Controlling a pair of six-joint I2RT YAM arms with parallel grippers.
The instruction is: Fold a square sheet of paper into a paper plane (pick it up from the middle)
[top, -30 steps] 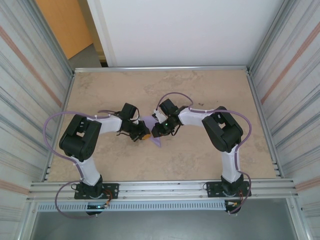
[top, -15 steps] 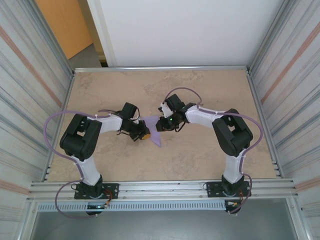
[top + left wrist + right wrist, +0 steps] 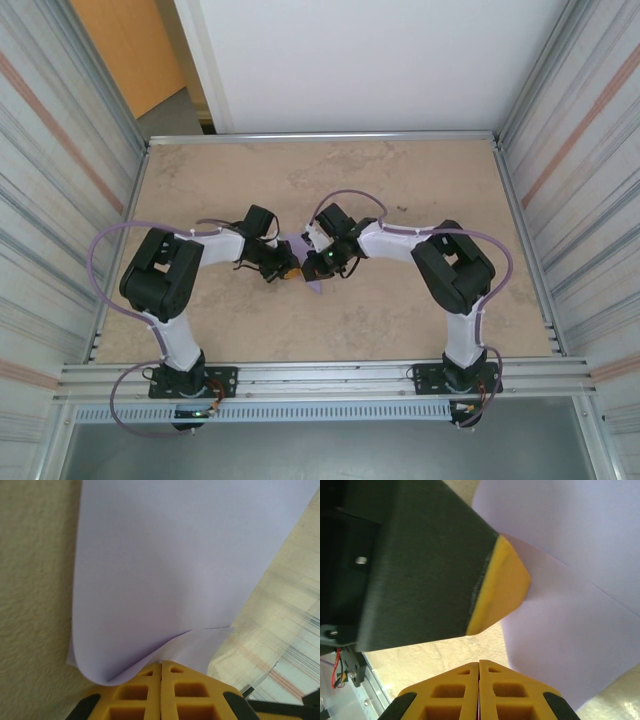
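Observation:
The lilac sheet of paper (image 3: 314, 282) is folded into a pointed shape near the table's middle, its tip toward the near edge. My left gripper (image 3: 287, 270) is shut on its folded edge. In the left wrist view the yellow fingertips (image 3: 161, 664) meet where two layers of the paper (image 3: 170, 570) converge, and one layer curls over on the left. My right gripper (image 3: 318, 263) sits just to the right of the left one. It (image 3: 479, 662) is shut with nothing between its fingers. The paper (image 3: 570, 630) lies just beyond and to the right of its tips, and the left gripper's finger (image 3: 500, 590) hangs close above them.
The beige table (image 3: 400, 180) stretches away behind both arms. Striped walls (image 3: 60, 180) (image 3: 590, 180) close in the left and right sides. An aluminium rail (image 3: 320, 378) runs along the near edge by the arm bases.
My right gripper lifted away toward the back right, then came back beside the left one and closed its jaws. The left gripper kept its hold and did not move.

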